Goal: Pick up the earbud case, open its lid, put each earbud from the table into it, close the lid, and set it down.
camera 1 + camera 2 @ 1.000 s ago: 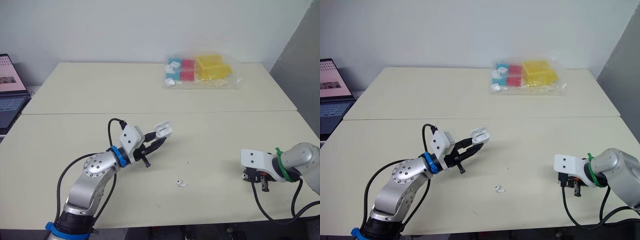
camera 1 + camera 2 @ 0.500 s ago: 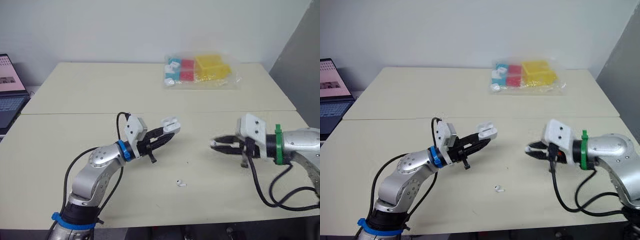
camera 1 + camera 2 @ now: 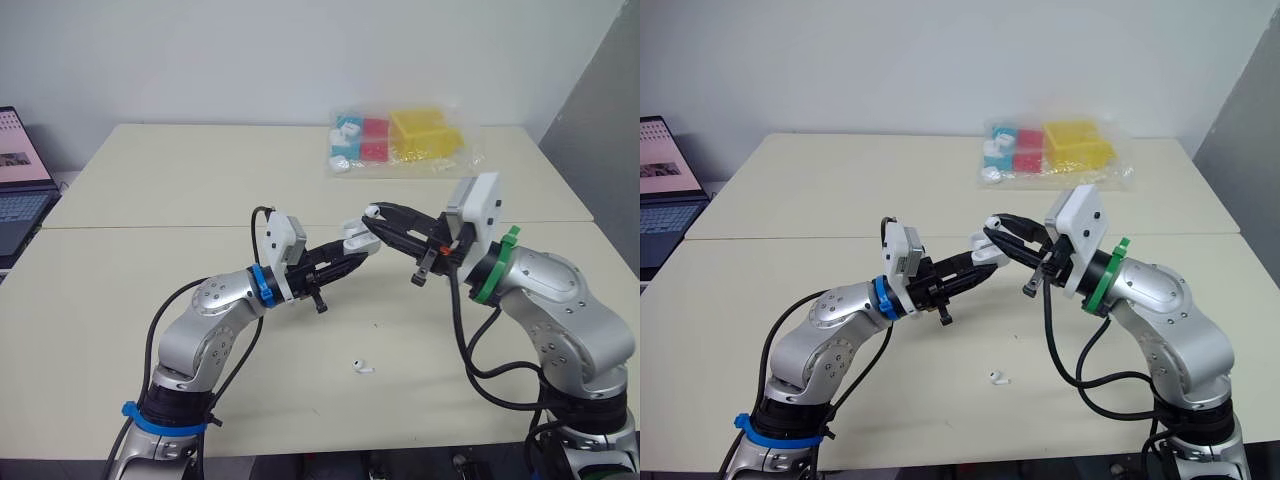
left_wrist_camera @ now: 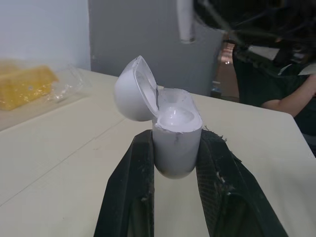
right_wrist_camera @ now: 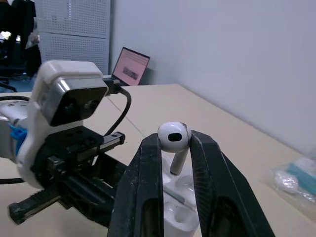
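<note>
**Earbud poised over the open case**

At the far left edge, an open dark laptop (image 3: 20, 190) sits beside the pale beige table (image 3: 150, 180). The left gripper (image 3: 352, 256) reaches toward the middle of the table, raised above its surface, with its two black fingers (image 4: 140, 168) pressed against the sides of the small white plastic earbud case (image 4: 177, 136). The case stands upright between them, its rounded lid swung open and tipped back on the hinge, the hollow inside facing up.

Nearer the front edge, below the two grippers, a loose white earbud (image 3: 362, 367) lies on the tabletop, well apart from the case.

From the right, the right gripper (image 3: 378, 215) meets the left one above the centre of the table. Its fingers (image 5: 148, 163) pinch a second white earbud (image 5: 174, 137) by the head, stem pointing down, just above the open case. Whether the stem touches the case cannot be told.

At the back, right of centre, lies a clear plastic bag of blue, red and yellow boxes (image 3: 400, 145).
</note>
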